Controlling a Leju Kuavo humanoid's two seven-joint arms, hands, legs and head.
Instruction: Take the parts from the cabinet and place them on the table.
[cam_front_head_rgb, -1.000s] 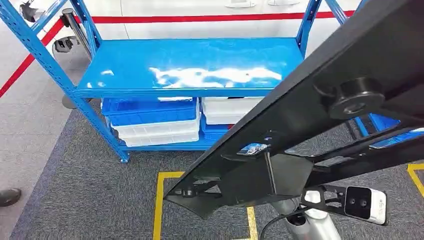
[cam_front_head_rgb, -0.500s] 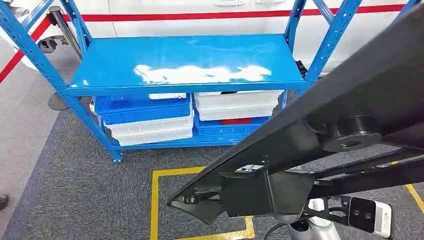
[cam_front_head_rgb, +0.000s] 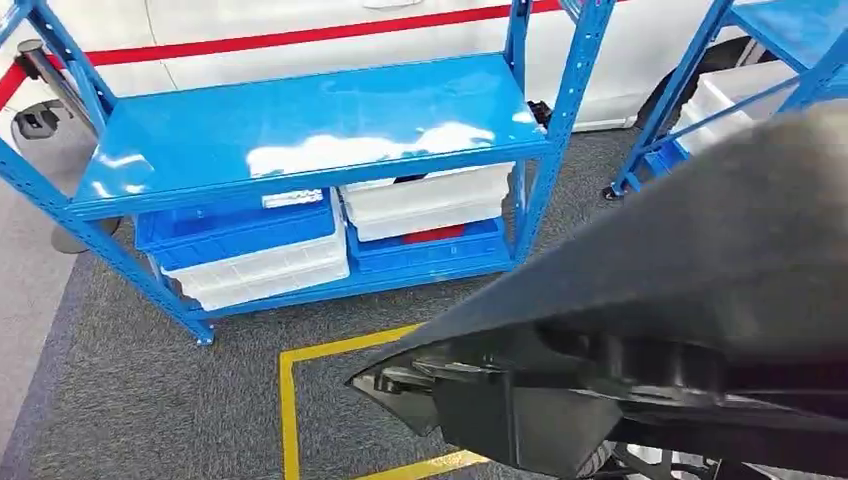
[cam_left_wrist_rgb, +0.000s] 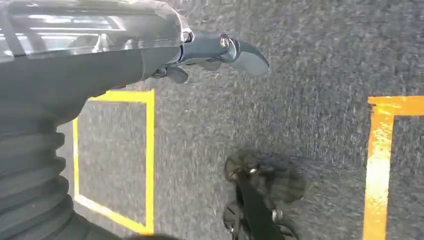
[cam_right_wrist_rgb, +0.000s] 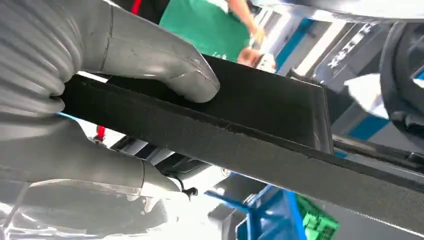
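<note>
The part (cam_front_head_rgb: 700, 300) is a large, flat black panel, matte and slightly grainy on its face, with a straight thick edge and a moulded, bracket-like underside that ends in a blunt point; in the head view it slants across the lower right, held up above the floor in front of the robot. In the right wrist view the right hand (cam_right_wrist_rgb: 100, 100) grips this panel (cam_right_wrist_rgb: 260, 130) along its edge, the thick grey thumb pressed on the flat face and the other fingers wrapped beneath. The left hand (cam_left_wrist_rgb: 200, 55) hangs over the floor with nothing in it, its grey fingers loosely extended and a little apart. Ahead stands a blue steel shelving rack (cam_front_head_rgb: 300, 130) with perforated uprights and a glossy shelf that reflects the ceiling light. On its lower level sit stacked plastic bins, blue (cam_front_head_rgb: 240, 230) and white (cam_front_head_rgb: 430, 200), rectangular with ribbed rims. A second blue rack (cam_front_head_rgb: 760, 60) stands to the right. The floor is dark grey short-pile carpet (cam_front_head_rgb: 150, 400) marked with yellow tape lines (cam_front_head_rgb: 290, 410); behind the racks stands a white vehicle with a red stripe (cam_front_head_rgb: 250, 40).
</note>
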